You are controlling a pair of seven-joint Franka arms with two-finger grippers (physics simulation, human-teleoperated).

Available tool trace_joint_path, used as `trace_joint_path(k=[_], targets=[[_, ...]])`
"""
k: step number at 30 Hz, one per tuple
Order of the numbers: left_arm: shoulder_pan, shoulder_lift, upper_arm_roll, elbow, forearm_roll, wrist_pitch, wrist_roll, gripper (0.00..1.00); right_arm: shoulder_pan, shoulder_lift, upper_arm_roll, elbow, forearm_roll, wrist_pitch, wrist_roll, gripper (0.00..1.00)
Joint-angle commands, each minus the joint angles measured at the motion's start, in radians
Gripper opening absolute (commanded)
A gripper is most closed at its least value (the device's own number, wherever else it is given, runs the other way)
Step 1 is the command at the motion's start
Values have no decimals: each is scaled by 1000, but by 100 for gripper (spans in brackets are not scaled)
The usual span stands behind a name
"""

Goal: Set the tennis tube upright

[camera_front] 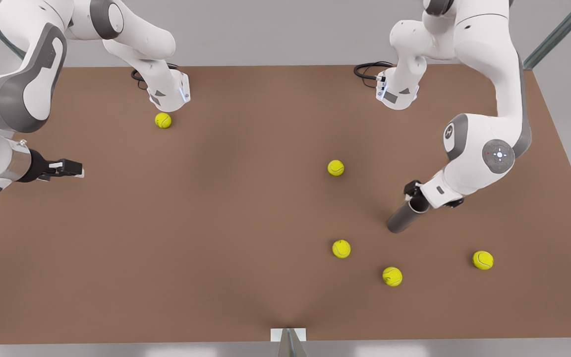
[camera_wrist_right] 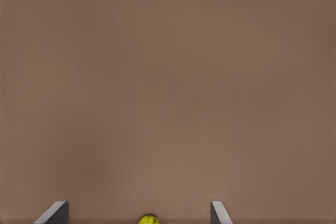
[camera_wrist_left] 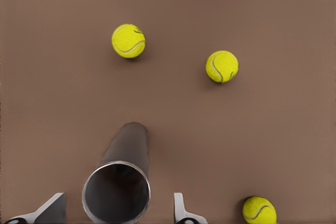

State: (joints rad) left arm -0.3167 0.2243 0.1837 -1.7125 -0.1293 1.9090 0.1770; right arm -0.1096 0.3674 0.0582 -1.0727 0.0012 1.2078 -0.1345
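Observation:
The tennis tube (camera_front: pixel 404 217) is a grey cylinder at the front view's right, upright, with its lower end on the brown table (camera_front: pixel 216 223) and its open rimmed end raised. My left gripper (camera_front: pixel 414 196) is open above that upper end. In the left wrist view I look down the open mouth of the tube (camera_wrist_left: pixel 116 192), with one finger (camera_wrist_left: pixel 52 209) on each side of it, closer together than the other arm's. My right gripper (camera_front: pixel 70 168) waits open over the table at the front view's left, its fingertips (camera_wrist_right: pixel 58 211) wide apart with nothing between them.
Several yellow tennis balls lie loose: one (camera_front: pixel 335 167) left of the tube, three (camera_front: pixel 341 248) (camera_front: pixel 392 276) (camera_front: pixel 483 260) nearer the front edge, one (camera_front: pixel 163 120) by the far arm base. A ball (camera_wrist_right: pixel 149 219) peeks in beneath the right gripper.

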Motion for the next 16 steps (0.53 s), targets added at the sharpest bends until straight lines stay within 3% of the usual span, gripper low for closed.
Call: trace_joint_path(k=[1, 5, 16], targets=[[8, -26, 0, 1, 2, -34, -60, 100, 1, -1, 0, 0, 2, -1, 4, 100], [8, -137, -1, 73, 80, -226, -106, 100, -7, -1, 0, 7, 2, 3, -7, 100], [10, -201, -1, 71, 109, -260, -105, 100, -12, -2, -5, 17, 6, 96, -7, 100]])
